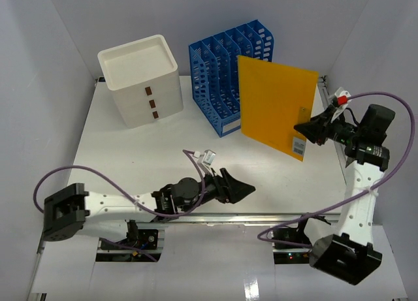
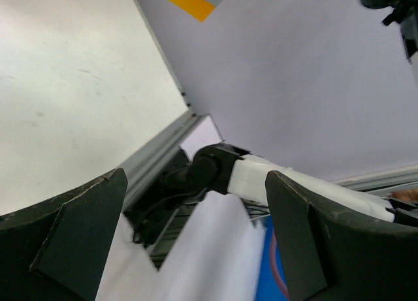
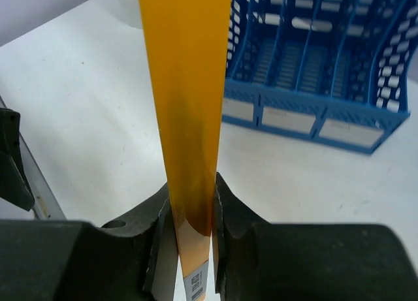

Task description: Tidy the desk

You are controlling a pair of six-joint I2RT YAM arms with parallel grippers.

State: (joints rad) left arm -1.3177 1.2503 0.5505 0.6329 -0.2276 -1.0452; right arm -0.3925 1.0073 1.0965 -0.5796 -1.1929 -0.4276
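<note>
The desk [image 1: 163, 151] is a wide white tabletop with a metal rail along its edges. My right gripper [image 1: 305, 130] is shut on an orange folder [image 1: 274, 105], holding it upright above the desk's right side, just in front of the blue file rack [image 1: 228, 66]. In the right wrist view the folder [image 3: 186, 105] stands edge-on between my fingers [image 3: 225, 209], with the rack [image 3: 320, 72] beyond. My left gripper [image 1: 245, 190] is open and empty near the desk's front edge; in the left wrist view its fingers [image 2: 78, 229] frame the rail and the right arm's base.
A white drawer box [image 1: 140, 79] with three brown handles stands at the back left. White walls close in the desk on the left, back and right. The front rail [image 1: 261, 217] runs along the near edge.
</note>
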